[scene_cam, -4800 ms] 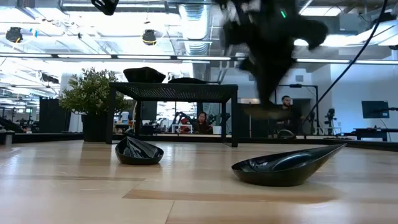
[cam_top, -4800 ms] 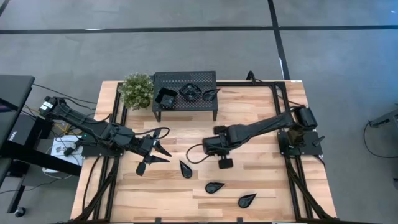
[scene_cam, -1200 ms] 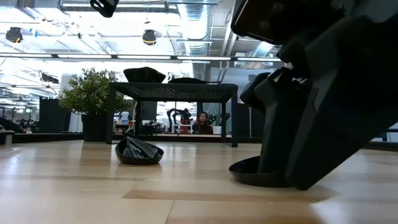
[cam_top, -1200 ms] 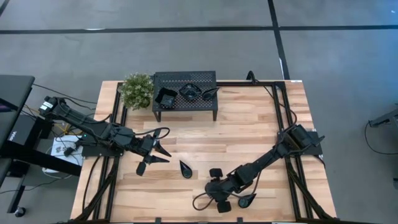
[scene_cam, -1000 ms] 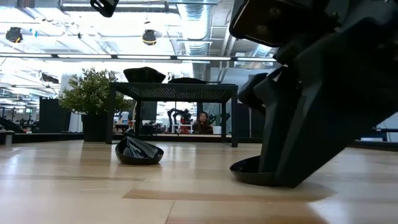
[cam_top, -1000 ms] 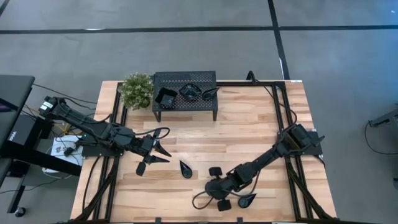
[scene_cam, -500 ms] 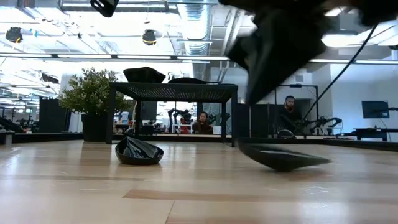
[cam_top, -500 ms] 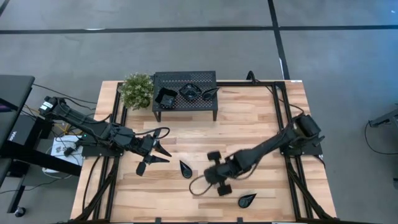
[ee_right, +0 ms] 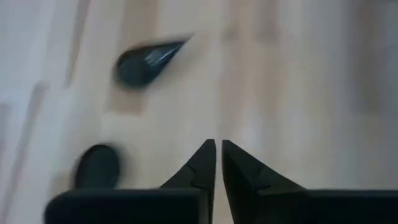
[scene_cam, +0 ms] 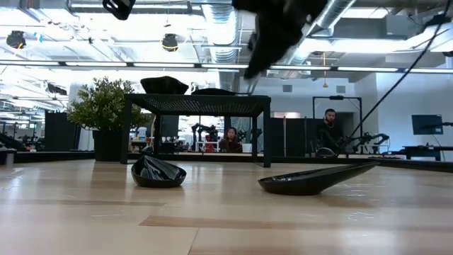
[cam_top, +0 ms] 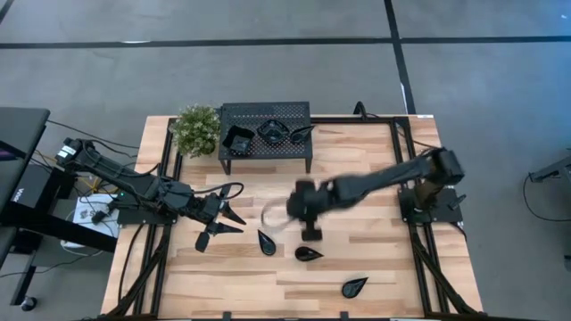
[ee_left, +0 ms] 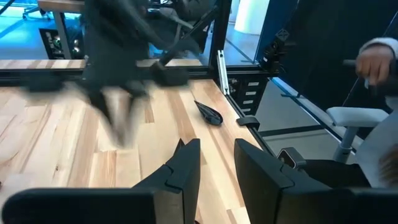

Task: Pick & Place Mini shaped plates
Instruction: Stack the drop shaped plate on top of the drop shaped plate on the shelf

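My right gripper [ee_right: 218, 157] pinched closed, empty, above desk centre; leaf plate [cam_top: 309, 254] below. Left gripper [cam_top: 223, 224] spread apart near left edge.

We find no legible text, label, brand, no. or sign in any view. There's a pale mark on the black box [cam_top: 20, 193] off the table's left edge in the high view, but it's too small for us to read.
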You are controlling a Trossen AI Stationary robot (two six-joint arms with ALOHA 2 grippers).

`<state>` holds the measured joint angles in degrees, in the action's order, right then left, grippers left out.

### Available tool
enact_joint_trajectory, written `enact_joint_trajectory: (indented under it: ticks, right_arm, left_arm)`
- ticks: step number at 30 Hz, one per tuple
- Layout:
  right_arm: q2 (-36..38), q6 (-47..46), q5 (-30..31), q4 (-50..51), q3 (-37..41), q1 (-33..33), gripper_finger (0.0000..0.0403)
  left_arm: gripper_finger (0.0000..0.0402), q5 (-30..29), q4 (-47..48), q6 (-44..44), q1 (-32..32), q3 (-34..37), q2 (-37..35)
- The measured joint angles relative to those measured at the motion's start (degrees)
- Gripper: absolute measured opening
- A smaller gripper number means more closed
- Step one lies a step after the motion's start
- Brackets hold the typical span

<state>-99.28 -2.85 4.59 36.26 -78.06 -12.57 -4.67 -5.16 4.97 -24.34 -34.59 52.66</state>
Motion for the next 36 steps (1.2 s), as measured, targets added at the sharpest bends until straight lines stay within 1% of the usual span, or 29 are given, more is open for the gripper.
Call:
enact_joint_trajectory:
  ticks: [5,6,12,17,22,27,30,33,35,36]
  right_arm:
    - [-10.09,-5.43,-7.37,-4.38,-0.29,-7.10,0.0064]
    - [-11.67,-6.38,-7.72,-4.92,-1.18,-8.28,0.0073]
    - [-19.00,-11.85,-7.18,-2.18,-7.79,-13.06,0.0117]
    - [-23.65,-12.28,-3.35,2.49,-11.08,-14.74,0.0137]
    - [-26.15,-12.31,-1.37,4.48,-13.61,-15.02,0.0139]
    - [-25.61,-12.28,-1.70,7.67,-15.39,-14.98,0.0124]
    - [-24.32,-12.22,0.50,14.51,-17.37,-14.90,0.0119]
    - [-21.27,-12.25,5.47,21.11,-20.19,-14.60,0.0119]
    - [-19.97,-12.26,8.38,26.42,-20.20,-14.47,0.0119]
    - [-19.96,-12.62,8.83,28.36,-20.10,-14.30,0.0119]
  left_arm:
    - [0.0100,-0.01,0.22,0.00,0.00,0.00,0.00]
    - [0.0100,-0.01,0.22,0.00,0.00,0.00,0.01]
    - [0.0100,-0.02,-0.05,0.00,0.00,0.00,0.00]
    - [0.0100,-0.02,-0.34,0.00,0.00,0.00,0.00]
    - [0.0100,-0.02,-0.45,-0.01,0.00,0.00,0.00]
    - [0.0100,-0.02,-0.46,-0.20,0.00,0.00,0.00]
    - [0.0100,-0.02,-0.45,-0.20,0.00,0.00,0.00]
    - [0.0100,-0.02,-0.45,-0.20,0.00,0.00,0.00]
    - [0.0100,-0.02,-0.45,-0.20,0.00,0.00,0.00]
    - [0.0100,-0.02,-0.45,-0.20,0.00,0.00,0.02]
